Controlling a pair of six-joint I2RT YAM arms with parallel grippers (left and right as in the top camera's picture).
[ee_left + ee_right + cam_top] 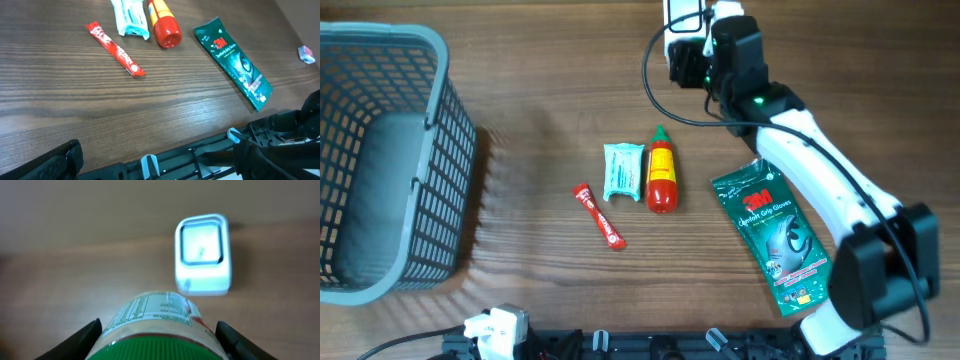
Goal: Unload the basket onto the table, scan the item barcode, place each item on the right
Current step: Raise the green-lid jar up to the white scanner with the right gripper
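Observation:
My right gripper (157,332) is shut on a jar (157,315) with a green lid and a white printed label; a black finger (85,337) shows on each side of it. The jar's label faces up and its far end points at a white scanner (202,255) on the table just ahead, with a gap between them. From overhead the right gripper (698,55) sits at the table's far edge. My left gripper (160,165) hangs open over the near edge, holding nothing.
A red sachet (598,216), a teal packet (622,171), a red bottle (661,172) and a green glove pack (775,235) lie mid-table. A grey basket (450,170) stands at the left. A black cable (655,85) loops by the right arm.

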